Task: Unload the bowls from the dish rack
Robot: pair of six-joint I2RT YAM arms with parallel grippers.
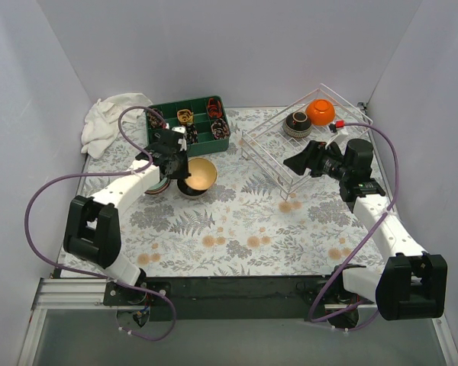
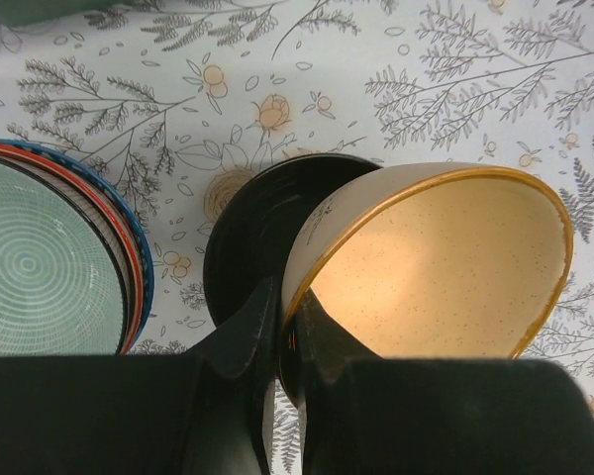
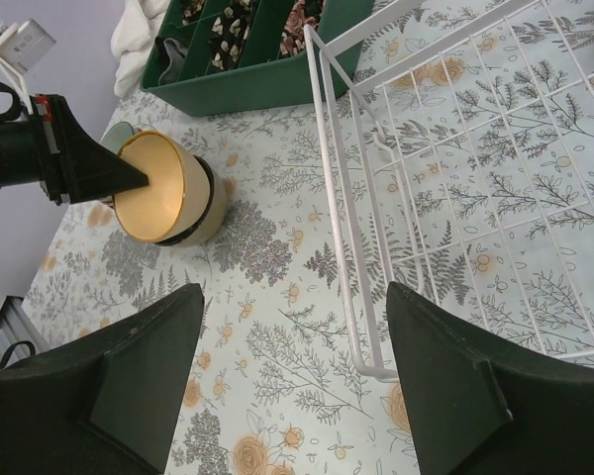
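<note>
**A:** Where are the bowls sitting?

**B:** An orange bowl (image 1: 320, 111) and a dark ribbed bowl (image 1: 297, 123) are sitting in the dish rack's (image 1: 262, 164) far corner. The left end effector (image 2: 287, 307) is pinching the tan bowl's (image 2: 445, 267) rim, tilting it over a black bowl (image 2: 243, 228) on the worktop (image 1: 237, 229).

**A:** And the right end effector (image 3: 297, 336)?

**B:** It's hovering at the rack's edge, jaws wide apart. The bowls are looking like glazed ceramic: stiff, slick and chippable. I'm judging the rim the best hold.
</note>
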